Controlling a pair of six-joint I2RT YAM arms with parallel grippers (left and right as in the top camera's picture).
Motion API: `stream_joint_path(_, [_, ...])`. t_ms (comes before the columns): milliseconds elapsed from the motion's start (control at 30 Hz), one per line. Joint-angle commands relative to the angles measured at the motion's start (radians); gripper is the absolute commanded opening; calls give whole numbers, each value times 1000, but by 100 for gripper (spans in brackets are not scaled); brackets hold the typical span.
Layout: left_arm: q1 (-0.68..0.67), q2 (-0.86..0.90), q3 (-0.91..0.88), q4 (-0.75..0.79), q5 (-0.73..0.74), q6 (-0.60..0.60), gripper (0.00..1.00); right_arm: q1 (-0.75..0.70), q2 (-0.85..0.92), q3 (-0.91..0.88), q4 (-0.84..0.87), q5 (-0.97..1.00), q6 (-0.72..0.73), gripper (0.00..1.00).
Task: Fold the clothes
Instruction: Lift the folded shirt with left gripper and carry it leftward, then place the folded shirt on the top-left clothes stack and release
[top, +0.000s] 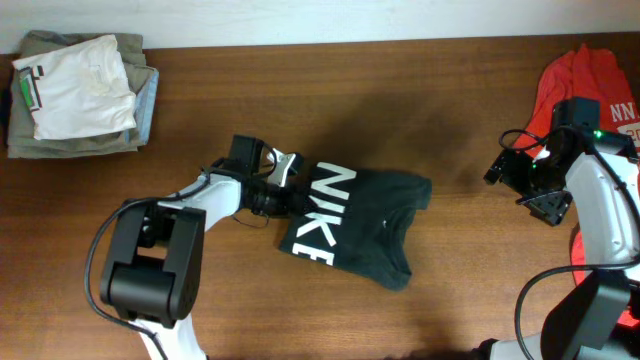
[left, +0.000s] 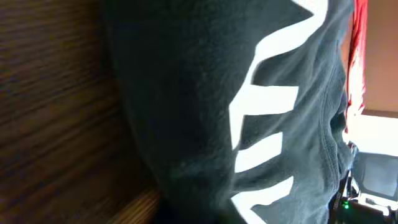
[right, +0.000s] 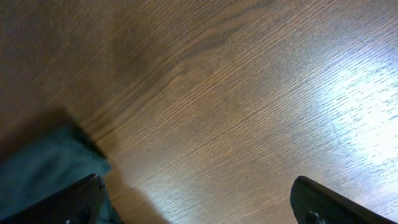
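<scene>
The black T-shirt (top: 365, 230) lies folded into a compact bundle mid-table, with white NIKE lettering on its left part. My left gripper (top: 287, 196) is at the shirt's left edge. The shirt (left: 205, 99) fills the left wrist view and hides the fingers, which appear shut on the cloth. My right gripper (top: 497, 173) hovers right of the shirt over bare wood. It is wide open and empty (right: 199, 208), with a corner of the black shirt (right: 37, 168) by its left finger. The red T-shirt (top: 580, 80) with white print lies at the far right, partly under the right arm, and shows as a strip in the left wrist view (left: 356, 56).
A stack of folded clothes (top: 75, 90), white on top of olive and light blue, sits at the back left corner. The table is brown wood (top: 220, 300). The right arm's cables hang between the red shirt and the right gripper.
</scene>
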Motion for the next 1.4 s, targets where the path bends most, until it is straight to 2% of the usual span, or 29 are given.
stream_joint_path(0, [3, 11, 5, 25, -58, 16, 1, -2, -17, 13, -1, 8, 0, 99])
stream_joint_path(100, [56, 11, 95, -9, -217, 27, 1, -2, -17, 13, -1, 8, 0, 99])
stream_joint_path(133, [91, 11, 164, -38, -244, 109, 1, -2, -17, 13, -1, 8, 0, 99])
stream_joint_path(233, [176, 11, 334, -45, -505, 148, 1, -2, -17, 13, -1, 8, 0, 99])
stream_joint_path(333, [230, 11, 387, 48, -722, 203, 1, -2, -17, 13, -1, 8, 0, 99])
stream_joint_path(367, [256, 11, 388, 85, -731, 235, 1, -2, -17, 13, -1, 8, 0, 99])
stream_joint_path(533, [427, 11, 388, 253, -787, 242, 1, -2, -17, 13, -1, 8, 0, 98])
stream_joint_path(567, [470, 11, 388, 313, -786, 242, 4, -2, -17, 13, -1, 8, 0, 99])
stream_joint_path(667, [528, 11, 459, 336, -770, 241, 5, -2, -17, 13, -1, 8, 0, 99])
stream_joint_path(767, [560, 11, 537, 337, -772, 230, 6, -2, -17, 13, -1, 8, 0, 99])
stream_joint_path(900, [621, 11, 557, 377, -779, 230, 8, -2, -17, 13, -1, 8, 0, 99])
stream_joint_path(967, [647, 11, 557, 401, -855, 164, 8, -2, -17, 13, -1, 8, 0, 99])
stream_joint_path(1033, [658, 11, 557, 415, -857, 73, 8, -2, -17, 13, -1, 8, 0, 99])
stream_joint_path(1133, [653, 11, 564, 455, -861, 71, 8, -2, -17, 13, -1, 8, 0, 99])
stream_joint_path(1200, [664, 15, 564, 477, -922, 74, 8, -2, -17, 13, -1, 8, 0, 99])
stream_joint_path(1333, [695, 132, 564, 517, -977, 80, 8, -2, -17, 13, -1, 8, 0, 99])
stream_joint_path(1367, [709, 156, 564, 540, -1007, 128, 8, -2, -17, 13, -1, 8, 0, 99])
